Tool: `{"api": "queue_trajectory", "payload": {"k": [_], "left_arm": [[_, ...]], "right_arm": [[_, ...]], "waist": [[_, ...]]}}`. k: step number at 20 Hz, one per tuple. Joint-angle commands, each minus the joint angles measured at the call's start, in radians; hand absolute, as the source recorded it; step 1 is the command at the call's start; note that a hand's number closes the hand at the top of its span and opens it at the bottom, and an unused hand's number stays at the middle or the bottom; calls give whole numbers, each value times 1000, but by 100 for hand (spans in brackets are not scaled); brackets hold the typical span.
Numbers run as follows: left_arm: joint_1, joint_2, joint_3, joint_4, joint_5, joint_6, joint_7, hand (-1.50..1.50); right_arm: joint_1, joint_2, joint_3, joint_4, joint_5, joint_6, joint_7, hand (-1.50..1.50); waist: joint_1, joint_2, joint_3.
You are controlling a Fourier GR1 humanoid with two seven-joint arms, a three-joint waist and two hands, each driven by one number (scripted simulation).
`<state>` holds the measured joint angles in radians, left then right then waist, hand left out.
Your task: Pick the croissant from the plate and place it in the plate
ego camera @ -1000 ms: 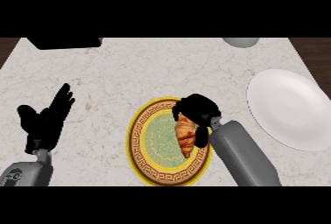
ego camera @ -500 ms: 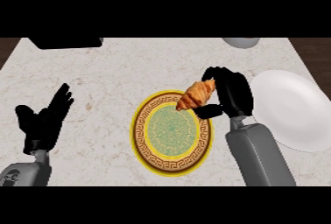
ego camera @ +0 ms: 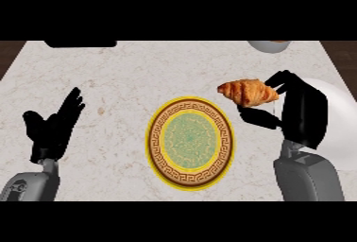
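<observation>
Head view shows no readable writing; only a Greek-key band rings the yellow plate (ego camera: pixel 190 142) at the counter's (ego camera: pixel 140 71) middle. The right hand (ego camera: pixel 296 111) pinches the croissant (ego camera: pixel 248 91) between curled fingers and thumb, up off the yellow plate and just left of the white plate (ego camera: pixel 342 127) at the right edge. Half a second ago the croissant hung nearer the yellow rim. The left hand (ego camera: pixel 52 130) rests spread, fingers up, at the left. Bare marble lies between plates.

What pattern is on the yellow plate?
Green centre, brown key-pattern band, yellow rim on the plate; head view.
</observation>
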<state>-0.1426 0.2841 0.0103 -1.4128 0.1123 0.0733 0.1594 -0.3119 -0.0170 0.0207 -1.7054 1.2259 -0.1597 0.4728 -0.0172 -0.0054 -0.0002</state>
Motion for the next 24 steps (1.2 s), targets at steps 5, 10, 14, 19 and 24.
{"api": "queue_trajectory", "payload": {"k": [5, 10, 14, 19, 24], "left_arm": [[-42, 1, 24, 24, 4, -31, 26, 0], [-36, -46, 13, 17, -31, -2, 8, 0], [-12, 4, 41, -8, -10, -59, 5, 0], [-39, -5, 42, 5, -23, -42, 20, 0], [-38, -97, -21, 19, -89, 29, 15, 0]], "right_arm": [[40, -151, -254, 1, -210, -8, -74, 150], [36, -241, -357, 101, -318, -19, -156, 150], [40, -293, -382, 348, -298, -82, -269, 150], [47, -334, -469, 481, -493, 46, -361, 150], [17, -400, -467, 655, -545, 104, -537, -150]], "waist": [[13, 6, 1], [16, 6, 0], [25, 8, 1], [21, 7, 2], [21, 8, 1]]}}
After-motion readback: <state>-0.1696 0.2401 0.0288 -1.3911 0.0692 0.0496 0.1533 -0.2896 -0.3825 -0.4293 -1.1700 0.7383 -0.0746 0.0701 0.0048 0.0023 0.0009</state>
